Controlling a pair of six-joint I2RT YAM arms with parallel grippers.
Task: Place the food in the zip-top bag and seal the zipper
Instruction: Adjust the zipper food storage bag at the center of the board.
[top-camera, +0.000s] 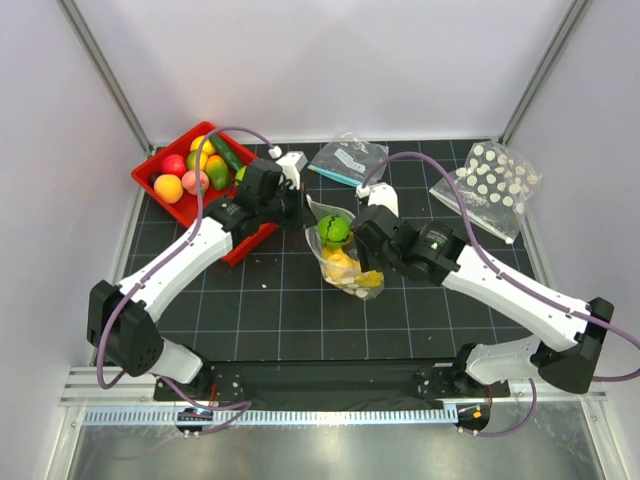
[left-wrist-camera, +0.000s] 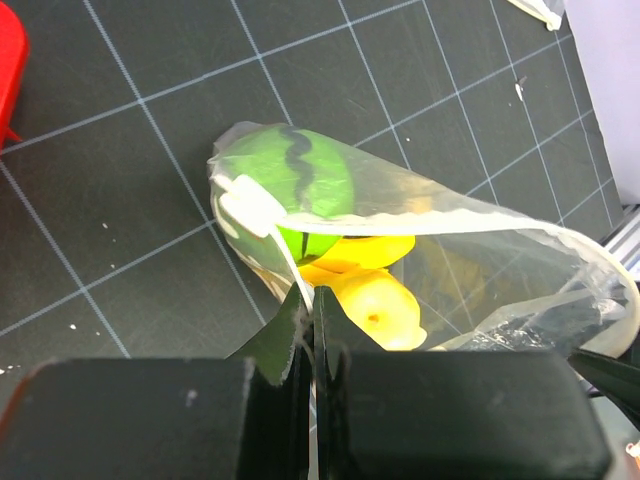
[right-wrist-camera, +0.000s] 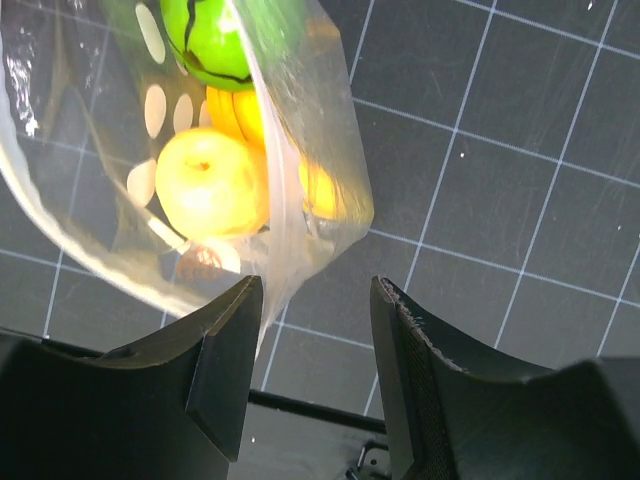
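The zip-top bag (top-camera: 320, 252) sits mid-frame in the top view, green fruit (top-camera: 333, 229) and yellow pieces (top-camera: 345, 268) inside; left gripper (left-wrist-camera: 308, 325) clamps its rim; right gripper (right-wrist-camera: 312, 375) stands apart beside it

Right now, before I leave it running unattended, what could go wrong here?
1. Only the left claw pinches the bag. The right claw stands open beside it, so the floppy film may sag or slip free.
2. The bag gapes unsealed, so the green fruit and yellow fruit could roll out if it tips.
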